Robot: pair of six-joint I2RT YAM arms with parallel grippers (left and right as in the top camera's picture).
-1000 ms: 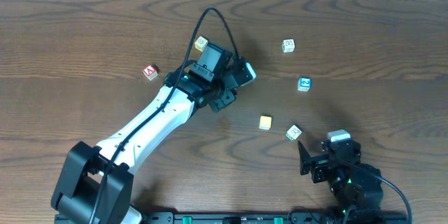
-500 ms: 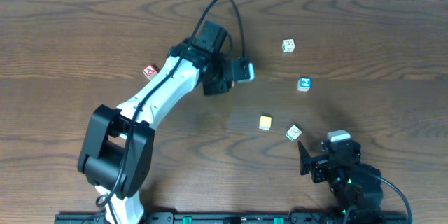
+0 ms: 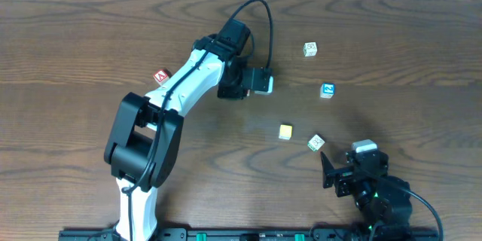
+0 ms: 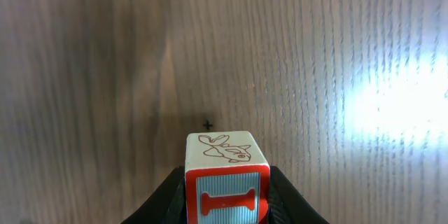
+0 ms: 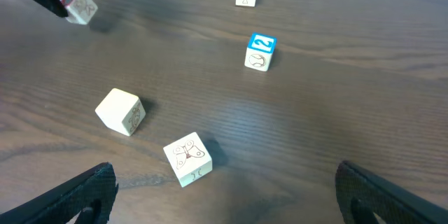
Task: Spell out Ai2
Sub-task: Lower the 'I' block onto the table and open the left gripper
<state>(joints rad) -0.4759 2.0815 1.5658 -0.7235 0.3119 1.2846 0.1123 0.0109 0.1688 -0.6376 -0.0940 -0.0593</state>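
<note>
**Near edge.** The right gripper (image 5: 224, 175) sits low at the near side of the brown wooden desk (image 3: 75, 30). Its black fingers (image 5: 77, 192) are spread wide and hold nothing.

**Just ahead.** A white wooden cube with a butterfly drawing (image 5: 187, 157) lies here, with a cream wooden cube (image 5: 120, 111) a little beyond it. Neither shows a character the word needs (their hidden faces cannot be read).

**Mid-desk, right.** The blue-framed wooden cube marked 2 (image 5: 260, 50) rests on the desk, apart from every other block.

**Mid-desk, centre.** The left gripper (image 4: 226, 206) has its fingers (image 4: 162, 203) clamped on a red-framed wooden cube marked I (image 4: 226, 182), which has a fish drawing on its upper face. The cube appears to be held clear of the desk, between the A and the 2.

**Mid-desk, left.** The red-framed wooden cube marked A (image 3: 160, 77) rests beside the left arm, well apart from the rest.

**Far side.** A white wooden cube with a thin dark mark (image 3: 309, 49) lies here; the mark is too small to read with confidence.

**Assessment.**
- No part of the word is laid out: the three wanted blocks are well apart and not in a row.
- One block is in hand, so I judge the work to be at its first placement.
- Outstanding: set the I down, then bring the A to one side of it and the 2 to the other.
</note>
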